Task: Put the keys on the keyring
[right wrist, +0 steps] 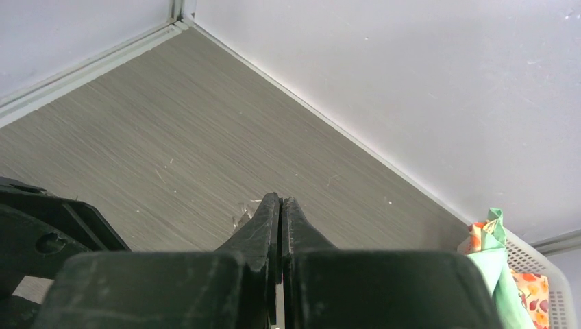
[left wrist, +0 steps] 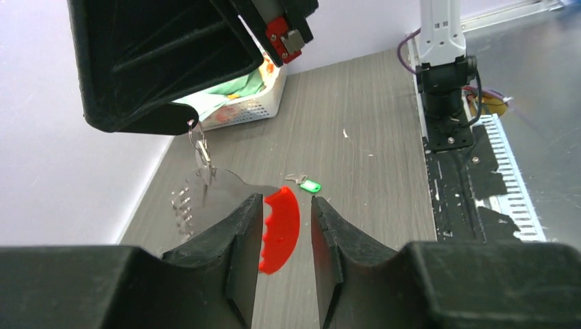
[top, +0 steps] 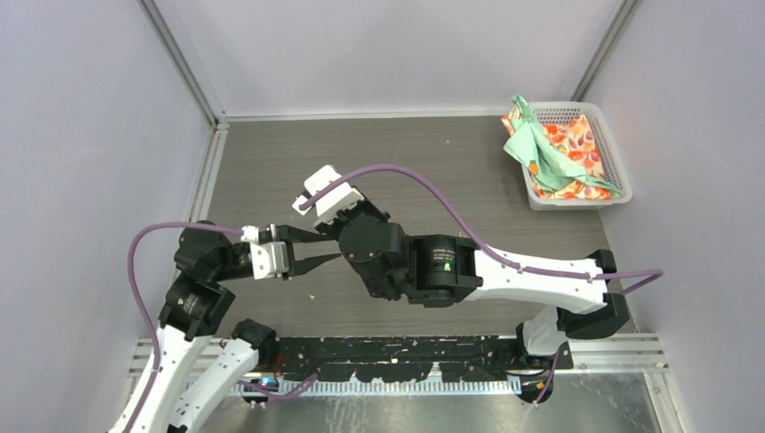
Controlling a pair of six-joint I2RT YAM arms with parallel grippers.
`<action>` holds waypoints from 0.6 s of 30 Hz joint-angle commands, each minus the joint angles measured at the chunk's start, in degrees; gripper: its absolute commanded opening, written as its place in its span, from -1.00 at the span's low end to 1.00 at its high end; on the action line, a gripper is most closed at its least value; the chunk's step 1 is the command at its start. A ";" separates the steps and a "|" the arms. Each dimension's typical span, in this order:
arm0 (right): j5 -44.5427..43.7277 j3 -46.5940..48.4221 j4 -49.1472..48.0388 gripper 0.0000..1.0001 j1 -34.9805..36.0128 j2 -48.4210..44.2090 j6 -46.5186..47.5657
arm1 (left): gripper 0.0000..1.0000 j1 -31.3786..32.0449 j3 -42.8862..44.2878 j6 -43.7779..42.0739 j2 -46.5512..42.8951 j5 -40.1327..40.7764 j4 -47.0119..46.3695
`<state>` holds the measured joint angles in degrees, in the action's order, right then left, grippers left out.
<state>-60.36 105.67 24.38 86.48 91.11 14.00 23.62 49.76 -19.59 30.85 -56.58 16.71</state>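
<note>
In the left wrist view the keyring's red tab (left wrist: 282,229) shows between my left gripper's (left wrist: 286,200) jaws. It lies against the left finger, with a gap to the right finger. Its grey metal loop (left wrist: 205,192) runs out to the left, blurred. My right gripper (right wrist: 281,200) is shut. In the left wrist view a small silver key (left wrist: 199,147) hangs from its fingertip (left wrist: 179,122), just above the loop. The green-tagged key (left wrist: 310,186) lies on the table ahead. No black tag shows. In the top view both grippers meet mid-table (top: 336,244), hiding the keyring.
A white basket (top: 617,177) holding green and floral cloth (top: 541,149) stands at the back right corner. Grey walls close in the left, back and right sides. The right arm's base and black rail (left wrist: 445,103) run along the near edge.
</note>
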 commanded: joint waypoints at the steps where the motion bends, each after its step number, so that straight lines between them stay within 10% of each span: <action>1: -1.22 3.30 -1.76 -0.99 0.27 -1.88 -2.34 | -0.34 0.20 2.36 6.59 2.06 -1.53 -5.45; 13: -4.25 6.73 0.49 -0.99 0.97 0.99 -4.22 | -0.36 0.20 3.61 18.33 6.74 -12.40 -7.14; 18: -4.88 6.96 0.36 -0.99 1.65 1.59 -3.86 | -0.14 0.20 2.81 14.21 5.37 1.87 -8.17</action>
<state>-63.09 110.34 25.78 87.35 92.25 10.33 23.62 51.31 -3.84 37.63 -63.37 11.38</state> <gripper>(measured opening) 0.038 0.413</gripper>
